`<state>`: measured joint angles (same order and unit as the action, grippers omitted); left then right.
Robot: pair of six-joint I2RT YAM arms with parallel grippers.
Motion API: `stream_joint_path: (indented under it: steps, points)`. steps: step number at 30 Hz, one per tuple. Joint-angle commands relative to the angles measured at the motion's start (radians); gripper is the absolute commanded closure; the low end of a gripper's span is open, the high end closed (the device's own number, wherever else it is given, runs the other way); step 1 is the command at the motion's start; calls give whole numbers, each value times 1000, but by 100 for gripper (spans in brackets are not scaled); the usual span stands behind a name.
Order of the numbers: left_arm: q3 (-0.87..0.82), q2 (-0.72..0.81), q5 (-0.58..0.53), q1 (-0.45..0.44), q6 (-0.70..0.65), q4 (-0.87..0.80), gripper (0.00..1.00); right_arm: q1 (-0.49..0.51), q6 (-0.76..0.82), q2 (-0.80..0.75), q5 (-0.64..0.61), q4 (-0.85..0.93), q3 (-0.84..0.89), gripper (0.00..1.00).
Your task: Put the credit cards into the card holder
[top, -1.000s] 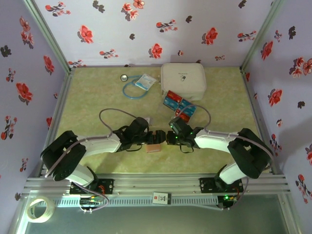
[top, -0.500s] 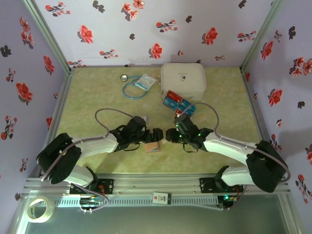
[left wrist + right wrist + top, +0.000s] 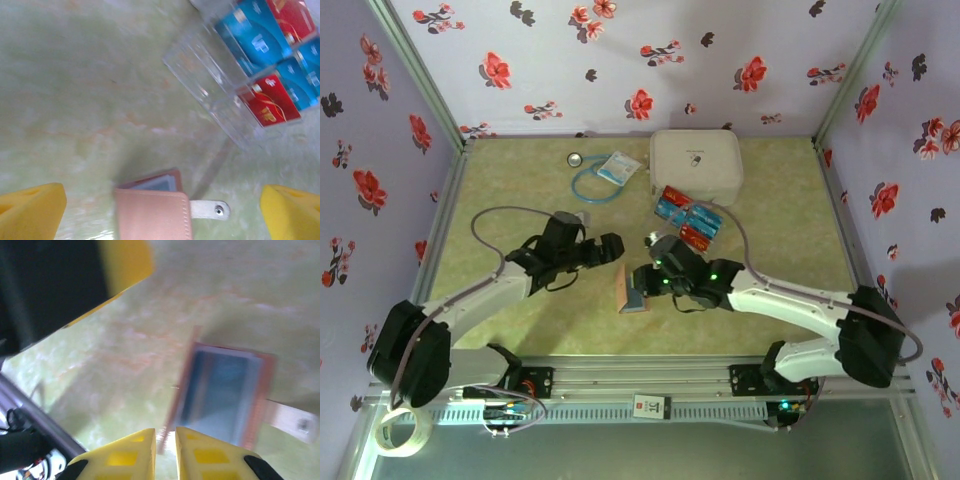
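Left pincer [image 3: 610,250]: held over the surface [image 3: 500,200], just left of the wallet [image 3: 624,292]. Its jaws are spread wide apart and nothing is held between them. In the left wrist view its yellow fingertips [image 3: 31,214] are seen at the two lower corners, with the wallet lying between them on the surface, apart from both.

Right pincer [image 3: 165,452]: placed at the wallet's right side. Its fingertips are drawn almost together, with a thin slit left between them. The wallet's stitched edge is seen running into that slit, but the pincer is not clamped on that edge. This view is blurred.

Wallet: found near the front middle of the surface, between the two pincers. It is opened. From above, a pink cover is seen raised on the left, with a grey-blue inside exposed beside it. A pale tab [image 3: 212,209] with a snap stud is seen projecting from one side.

Cards [image 3: 687,218]: red and blue, laid in a close group behind and to the right of the wallet, apart from it, and just in front of the white case [image 3: 696,166]. In the left wrist view they are seen lying inside clear plastic [image 3: 210,85].

Also noted at the back, left of the case: a blue tube loop [image 3: 588,186], a white-and-blue packet [image 3: 618,167] and a small round disc [image 3: 577,158].
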<state>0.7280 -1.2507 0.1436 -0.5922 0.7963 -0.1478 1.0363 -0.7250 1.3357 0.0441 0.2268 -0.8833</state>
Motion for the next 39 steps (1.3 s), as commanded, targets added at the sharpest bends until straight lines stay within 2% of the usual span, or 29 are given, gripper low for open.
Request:
stream_joint_path:
  steps: [1,4,7,10,19,32,39]
  points:
    - [30,32,12,70,-63,-141,0,63,38,103,-1,4,-105,85]
    - [24,37,13,123,-80,-176,0,106,71,225,31,19,-202,89]
    - [15,37,18,147,-94,-188,0,111,81,293,17,34,-218,98]
    - [14,31,19,147,-111,-202,0,97,65,268,-26,12,-147,100]
    - [27,6,45,144,-162,-230,0,21,11,220,-20,-95,29,100]
    - [107,-137,27,16,-237,-251,0,-17,-44,275,33,-329,180,100]
    - [139,-213,-11,-47,-254,-243,0,-20,-54,278,40,-372,211,100]
